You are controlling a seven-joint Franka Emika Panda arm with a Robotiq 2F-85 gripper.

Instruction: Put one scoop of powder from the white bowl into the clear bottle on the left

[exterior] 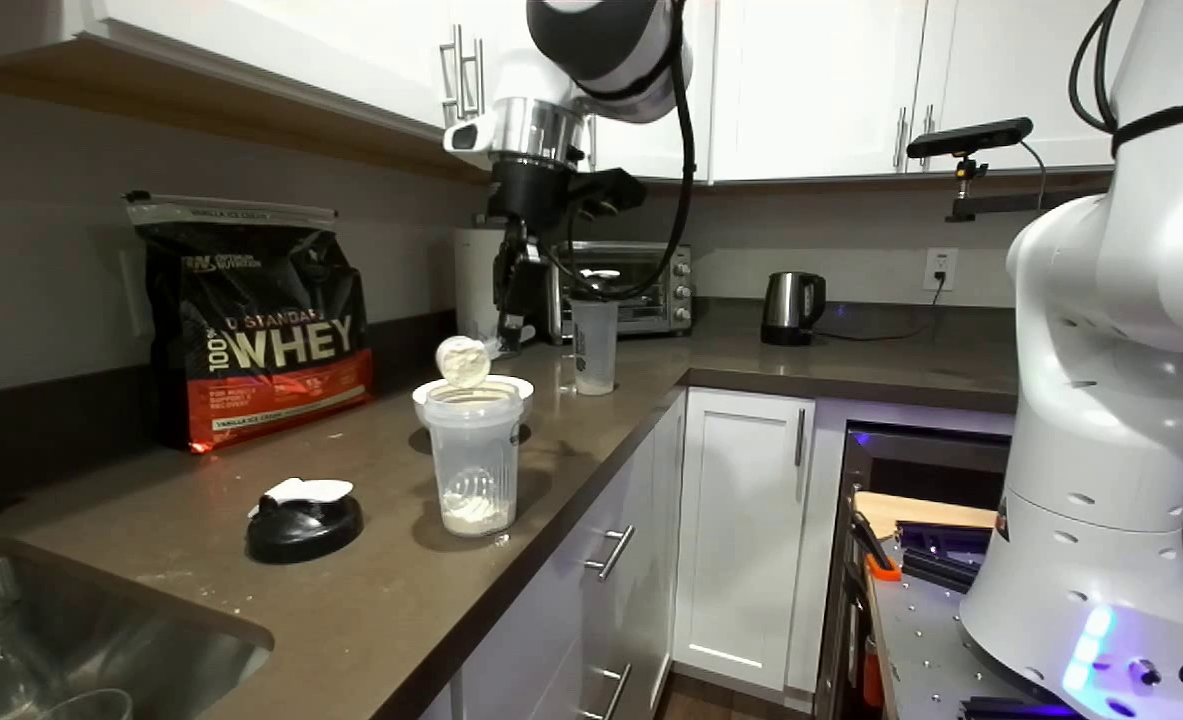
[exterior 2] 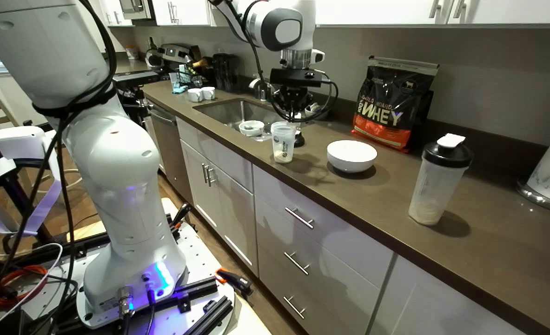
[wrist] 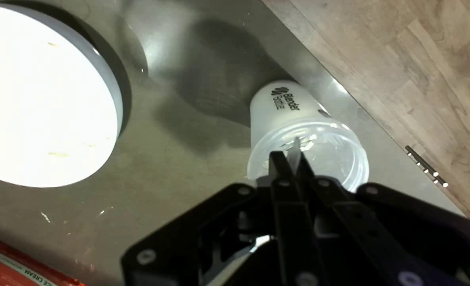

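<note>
The clear bottle (exterior: 464, 455) stands open and upright on the counter, with some powder (exterior: 476, 514) at its bottom. Behind it is the white bowl (exterior 2: 352, 160); the wrist view shows that bowl too bright to make out its contents. My gripper (exterior: 509, 343) is shut on the handle of the small white scoop (exterior: 463, 362). Heaped with pale powder, the scoop hangs tilted at the bottle's mouth, its open face toward that camera. In the wrist view a thin pale handle end (wrist: 295, 153) sticks out between the fingertips, and the scoop's cup is hidden below.
A black lid (exterior: 303, 527) with a white flap lies beside the bottle. The sink (exterior: 141, 650) opens nearby. A lidded shaker (exterior 2: 437, 186) stands farther along, and the whey bag (exterior: 266, 330) leans at the wall. The counter edge runs close to the bottle.
</note>
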